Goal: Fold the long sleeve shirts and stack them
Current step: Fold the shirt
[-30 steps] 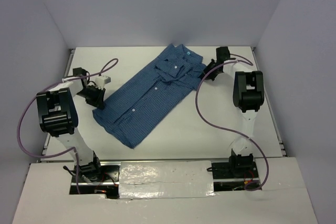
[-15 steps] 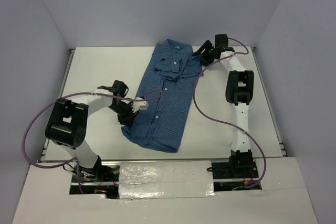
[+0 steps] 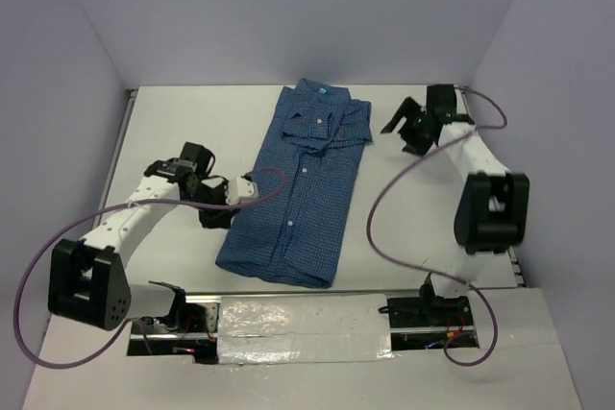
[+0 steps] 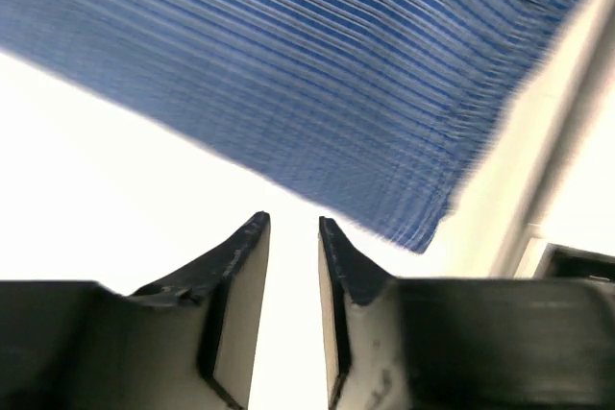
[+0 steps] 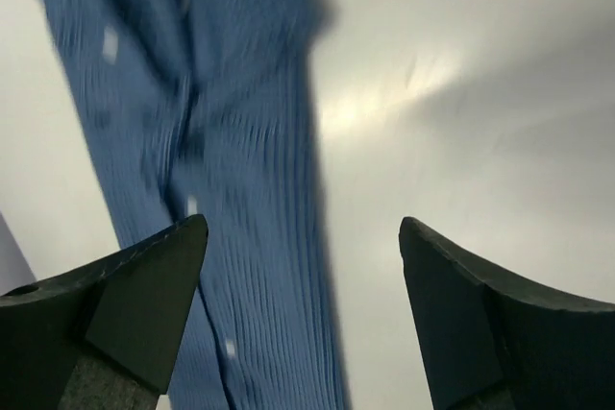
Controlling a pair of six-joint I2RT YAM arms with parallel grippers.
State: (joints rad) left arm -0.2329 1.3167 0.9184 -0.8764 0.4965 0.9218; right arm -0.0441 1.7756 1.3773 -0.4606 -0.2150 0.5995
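Observation:
A blue, finely checked long sleeve shirt lies folded in a long narrow strip on the white table, collar at the far end. My left gripper sits just off the shirt's left edge, near its lower half. In the left wrist view its jaws stand slightly apart with only bare table between them, and the shirt's hem lies just ahead. My right gripper hovers to the right of the shirt's shoulder. It is wide open and empty, with the blurred shirt below and to its left.
A purple cable from the left arm hangs over the shirt's left edge. Another loops from the right arm across the table. Grey walls close in the back and sides. A crinkled white strip runs along the near edge between the arm bases.
The shirt has swung round to lie straight up and down the table. Both grippers have opened and let go of it; the right one moved off right, the left rose.

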